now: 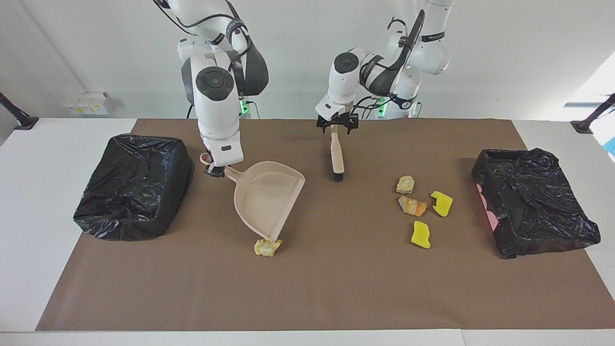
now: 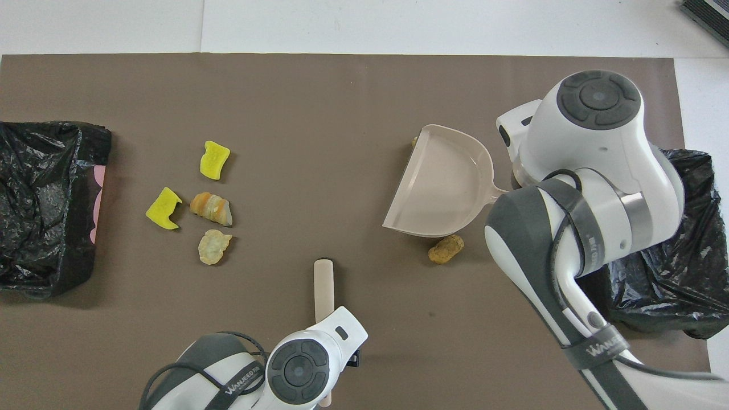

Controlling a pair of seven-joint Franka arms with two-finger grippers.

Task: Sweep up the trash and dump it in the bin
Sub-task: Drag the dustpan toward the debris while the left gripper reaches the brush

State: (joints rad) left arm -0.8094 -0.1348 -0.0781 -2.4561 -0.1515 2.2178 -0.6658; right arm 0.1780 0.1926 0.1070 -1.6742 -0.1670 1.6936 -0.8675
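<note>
Sweeping not yet begun: I see right gripper (image 1: 215, 169) clamped on dustpan (image 1: 265, 201) handle, left gripper (image 1: 337, 126) spread over brush (image 1: 337, 154) handle, six scraps (image 1: 412, 205) loose.

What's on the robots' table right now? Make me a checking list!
surface: brown mat, flat, on a white table.
job's things: four scraps grouped toward the left arm's end; one at the dustpan lip, one beside it; brush lying flat; bins at both ends.
clutter: nothing seen.
grippers: right gripper shut on the dustpan handle; left gripper open over the brush handle.
cables: cables looped along both arms.
surroundings: white wall, small box.
</note>
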